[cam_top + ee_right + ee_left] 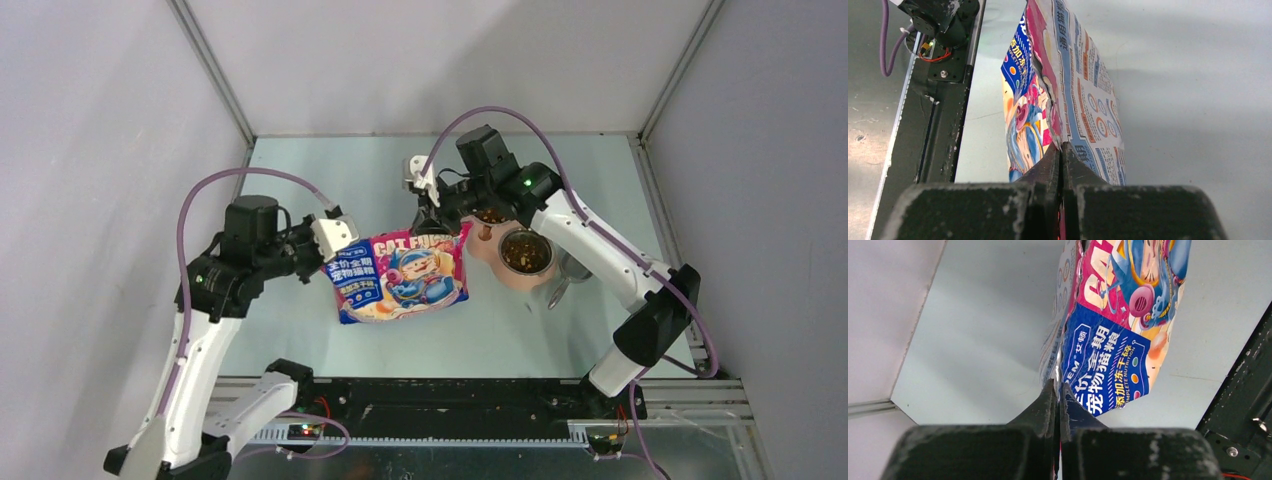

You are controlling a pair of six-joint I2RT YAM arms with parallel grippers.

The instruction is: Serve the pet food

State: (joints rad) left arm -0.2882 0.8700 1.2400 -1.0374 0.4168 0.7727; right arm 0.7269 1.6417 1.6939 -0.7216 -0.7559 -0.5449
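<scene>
The glossy blue, pink and red cartoon-printed bag (405,275) hangs between both arms over the table. My left gripper (343,250) is shut on its left edge; in the left wrist view the fingertips (1049,392) pinch the blue printed edge of the bag (1108,355). My right gripper (432,222) is shut on the bag's upper right corner; in the right wrist view the bag (1083,105) runs away from the closed gripper (1061,150). Dark brown pet food (525,253) lies in a pink double bowl (500,274) right of the bag.
A grey metal scoop (568,272) lies just right of the bowl. The black base rail (450,400) runs along the near edge. Grey enclosure walls stand on the left, right and back.
</scene>
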